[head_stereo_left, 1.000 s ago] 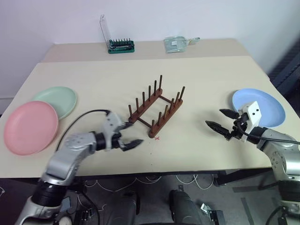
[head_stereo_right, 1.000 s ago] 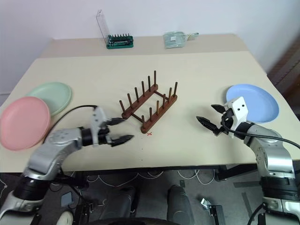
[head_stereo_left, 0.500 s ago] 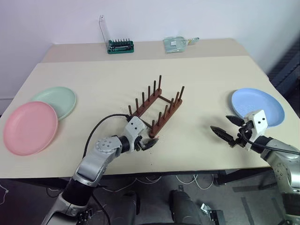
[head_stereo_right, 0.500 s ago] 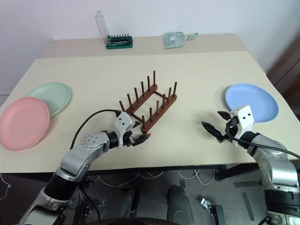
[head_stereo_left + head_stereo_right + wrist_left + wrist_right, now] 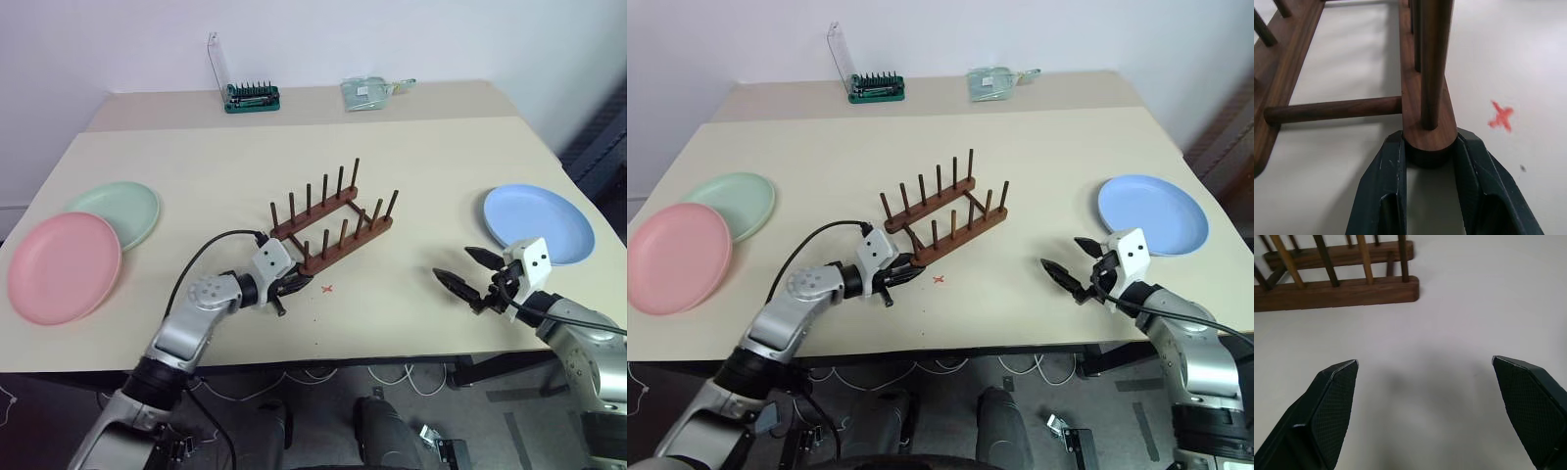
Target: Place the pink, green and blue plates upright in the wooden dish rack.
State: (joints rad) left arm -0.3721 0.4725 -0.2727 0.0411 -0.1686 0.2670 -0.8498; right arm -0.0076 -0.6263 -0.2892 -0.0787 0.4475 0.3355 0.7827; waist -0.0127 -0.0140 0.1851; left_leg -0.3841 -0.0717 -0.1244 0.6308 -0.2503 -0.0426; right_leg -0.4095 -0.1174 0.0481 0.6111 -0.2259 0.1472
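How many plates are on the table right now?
3: pink plate at the table's left edge, green plate just behind it, partly overlapped, blue plate far right.

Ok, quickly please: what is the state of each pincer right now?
Left pincer: shut on the rack, at one rail's end.
Right pincer: open, holding nothing.

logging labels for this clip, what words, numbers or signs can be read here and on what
No words, brand names or numbers can be read.
A red "x" mark is drawn on the table, just in front of the wooden dish rack.
Clear packet at the far edge: any print is too small to read.
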